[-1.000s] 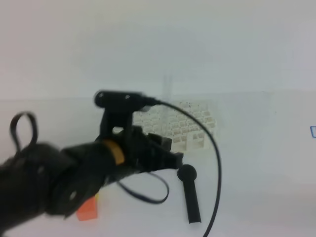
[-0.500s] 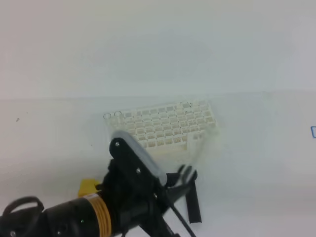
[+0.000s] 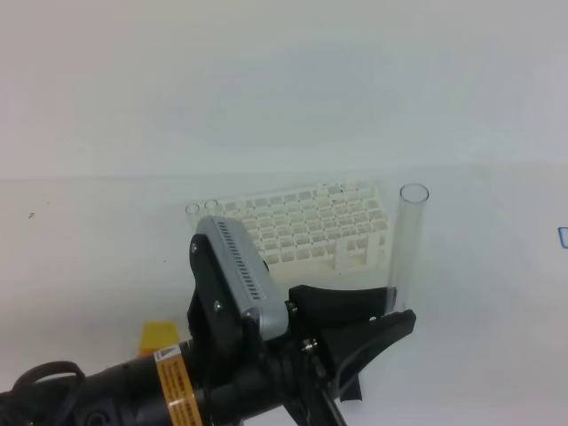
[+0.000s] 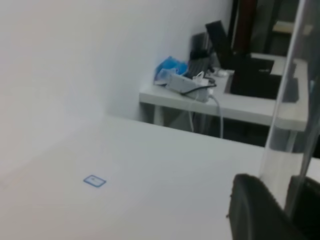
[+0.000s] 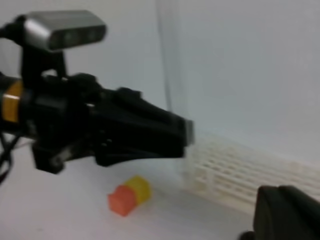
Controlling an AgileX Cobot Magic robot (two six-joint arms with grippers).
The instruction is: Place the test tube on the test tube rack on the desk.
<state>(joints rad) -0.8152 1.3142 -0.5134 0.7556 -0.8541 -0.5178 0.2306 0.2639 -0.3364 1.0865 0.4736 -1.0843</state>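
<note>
Your left pincer (image 3: pixel 390 311) is pinching the test tube (image 3: pixel 406 241) near its lower end, in the lower middle of the high view, and it is holding the glass upright with the open rim at the top. Half a second ago the tube was only a faint slanted streak beside the jaws; now you are carrying it clear and standing straight, so the lift is done and the tilt is corrected. In the left wrist view the tube (image 4: pixel 287 125) is running up the right edge of the frame, with the dark fingers (image 4: pixel 255 210) closing around its base.

Moving outward, the tube is standing just right of the test tube rack (image 3: pixel 302 226), whose right end is showing in the centre of the frame, beyond the pincer. The tube is not yet over any hole, so it still has to get over the rack before lowering. The rack's holes look narrow, so you probably need to keep the tube vertical.

The black cylinder is mostly hidden behind your arm at the bottom of the frame. The yellow block (image 3: pixel 160 337) is peeking out at lower left on the desk (image 3: pixel 497 293).

Your right pincer (image 5: pixel 287 212) is pressed together and sitting idle at the lower right of its own view, holding nothing.
</note>
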